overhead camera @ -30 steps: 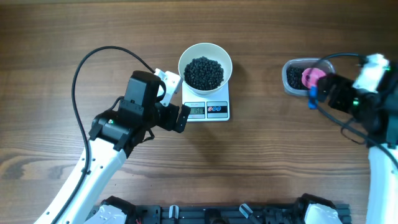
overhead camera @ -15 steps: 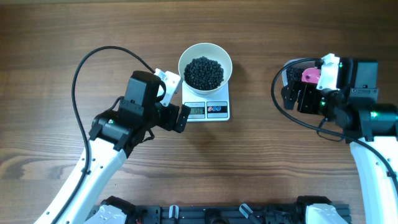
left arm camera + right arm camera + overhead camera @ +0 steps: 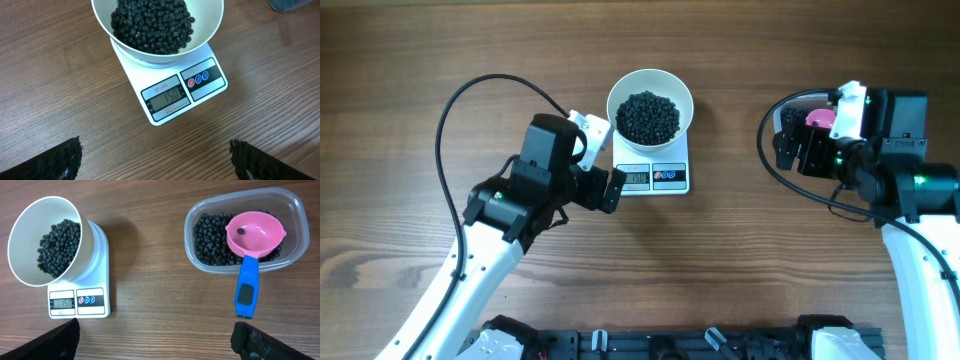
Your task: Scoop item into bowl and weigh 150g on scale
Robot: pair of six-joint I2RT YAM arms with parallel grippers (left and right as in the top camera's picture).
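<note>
The white bowl (image 3: pixel 650 92) stands on the small white scale (image 3: pixel 670 178), heaped with the black item (image 3: pixel 649 117). In the left wrist view the scale (image 3: pixel 200 82) shows 150 on its display, with the bowl (image 3: pixel 210 20) above it. My left gripper (image 3: pixel 608 163) hovers just left of the scale, open and empty (image 3: pixel 155 165). My right gripper (image 3: pixel 796 150) hangs open and empty over the table (image 3: pixel 157 342), near a clear tub (image 3: pixel 295 225) that holds more of the item (image 3: pixel 210 235).
A pink scoop with a blue handle (image 3: pixel 246 287) lies in the tub, its handle sticking out over the near rim, one bean in its cup (image 3: pixel 255 232). Bare wooden table (image 3: pixel 740 260) lies between scale and tub. The left arm's black cable (image 3: pixel 450 110) loops at the left.
The right arm shifted a little left beside the tub and turned to face the table; in the last half second it barely shifted. The left arm stayed still.
</note>
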